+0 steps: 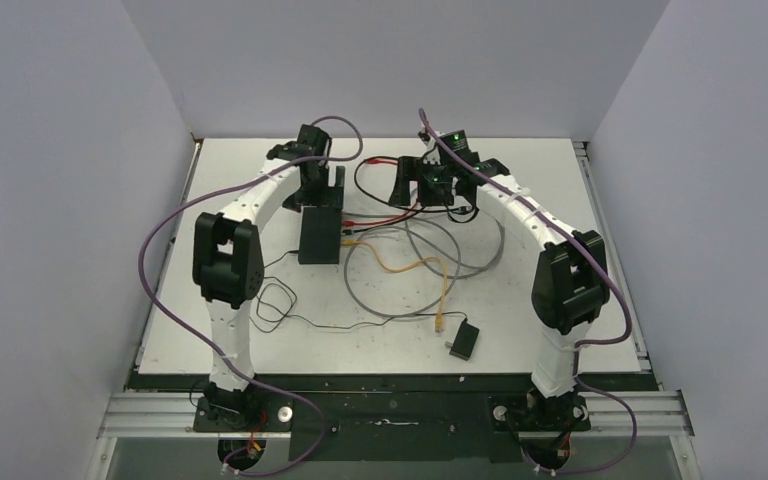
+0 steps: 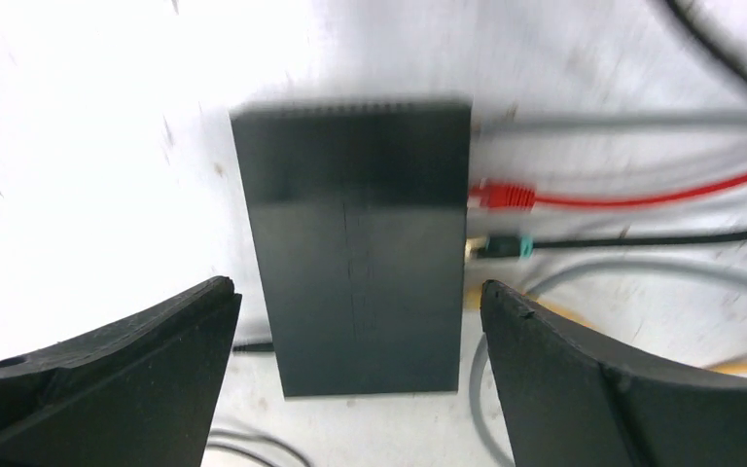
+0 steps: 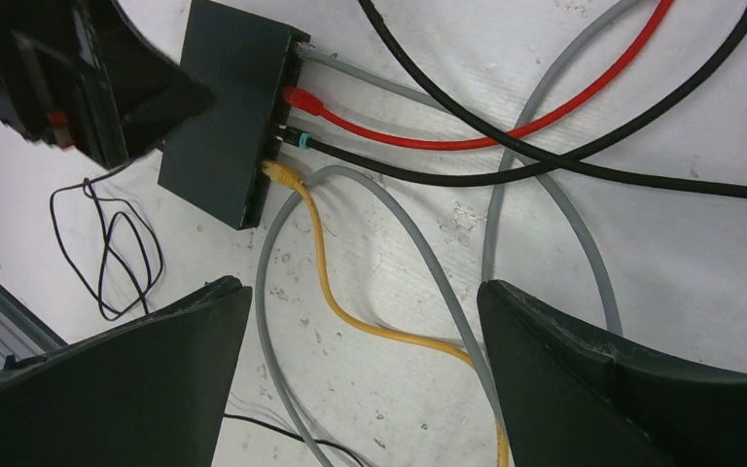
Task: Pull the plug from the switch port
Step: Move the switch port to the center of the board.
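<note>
Plainly both hands gape, grasping nothing: the left hand (image 2: 355,290) hovers over the switch (image 2: 355,253), which lies flat on the desk (image 1: 520,330), the right hand (image 3: 362,287) toward its two o'clock (top view). Its three o'clock ports hold a grey plug (image 3: 303,49), a red plug (image 2: 501,197), a black plug (image 2: 506,247) and a yellow plug (image 3: 282,175).

Tally, table top. One switch (image 3: 224,107). Four plugs seated along its socket edge: grey plug (image 3: 303,49), red plug (image 3: 299,97), black plug (image 3: 297,139) (teal boot), yellow plug (image 3: 280,175). One loose yellow cable end (image 1: 440,322) lying free, near right. One adapter block (image 1: 463,340) beside it, with one thin black cord (image 1: 278,300). Grey and thick black runs cross too often to count as separate cables. Two arms: left arm (image 1: 228,262), right arm (image 1: 566,282). Two grippers: left gripper (image 2: 355,292), right gripper (image 3: 362,292).
</note>
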Motion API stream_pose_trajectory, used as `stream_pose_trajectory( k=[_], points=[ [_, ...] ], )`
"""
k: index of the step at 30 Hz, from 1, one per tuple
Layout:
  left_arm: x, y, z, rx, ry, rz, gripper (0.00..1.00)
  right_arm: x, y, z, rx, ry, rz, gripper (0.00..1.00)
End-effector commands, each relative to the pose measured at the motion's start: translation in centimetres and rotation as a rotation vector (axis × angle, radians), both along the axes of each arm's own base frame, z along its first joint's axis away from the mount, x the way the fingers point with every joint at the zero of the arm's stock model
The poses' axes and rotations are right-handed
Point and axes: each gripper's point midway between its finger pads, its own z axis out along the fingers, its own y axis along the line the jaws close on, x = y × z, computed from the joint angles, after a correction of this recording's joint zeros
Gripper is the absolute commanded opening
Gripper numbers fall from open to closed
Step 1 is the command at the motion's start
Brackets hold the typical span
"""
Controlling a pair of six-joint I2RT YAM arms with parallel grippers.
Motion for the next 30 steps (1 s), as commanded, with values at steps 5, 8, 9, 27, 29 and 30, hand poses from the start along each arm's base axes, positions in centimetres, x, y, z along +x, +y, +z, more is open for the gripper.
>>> stream_pose_trajectory(
  k=[5, 8, 9, 27, 29, 30],
  points=[
    [6.6, -1.5, 0.6, -0.068, -0.023, 0.078, 0.85, -0.5, 0.6, 2.3, 0.0, -0.055, 0.038, 0.9],
    [8.1, -1.5, -1.1, -0.104, -0.003, 0.117, 0.82, -1.3, 0.2, 2.3, -0.004, -0.051, 0.029, 0.9],
    [8.2, -1.3, -1.8, -0.113, 0.008, 0.137, 0.81, -1.6, 0.0, 2.3, -0.007, -0.048, 0.027, 0.9],
    [4.9, 0.4, -7.2, -0.037, 0.163, 0.15, 0.71, -3.5, -1.6, 1.1, -0.044, -0.015, 0.003, 0.9],
    [4.2, 0.2, -7.3, -0.027, 0.174, 0.14, 0.7, -3.4, -1.5, 1.0, -0.043, -0.014, 0.007, 0.9],
    [3.9, 0.1, -7.3, -0.023, 0.177, 0.137, 0.69, -3.4, -1.5, 1.0, -0.045, -0.013, 0.009, 0.9]
  ],
)
